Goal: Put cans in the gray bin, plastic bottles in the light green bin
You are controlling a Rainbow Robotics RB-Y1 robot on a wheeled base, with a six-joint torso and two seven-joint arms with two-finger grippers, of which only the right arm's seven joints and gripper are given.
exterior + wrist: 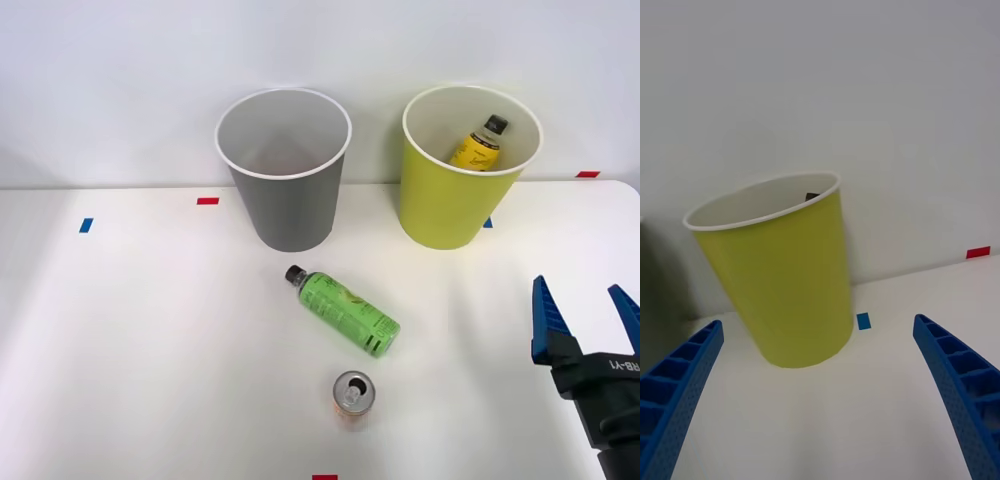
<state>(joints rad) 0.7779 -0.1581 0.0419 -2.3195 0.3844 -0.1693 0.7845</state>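
Lying in light green bin [440, 215]: yellow-label bottle [478, 143]; gripper [585, 305] spread, empty.

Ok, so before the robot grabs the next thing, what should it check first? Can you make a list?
1. Right gripper open and holding nothing: ok, blue ribbed fingers spread.
2. Green-wrapped plastic bottle with black cap free to grab: ok, lying on its side on the white table, apart from the can.
3. Small orange can with silver pull-tab top upright: ok, standing near the bottle.
4. Round yellow-green bin upright with room: ok, one yellow-label bottle inside.
5. Round gray bin upright: ok.
6. Red can already binned: cannot tell.
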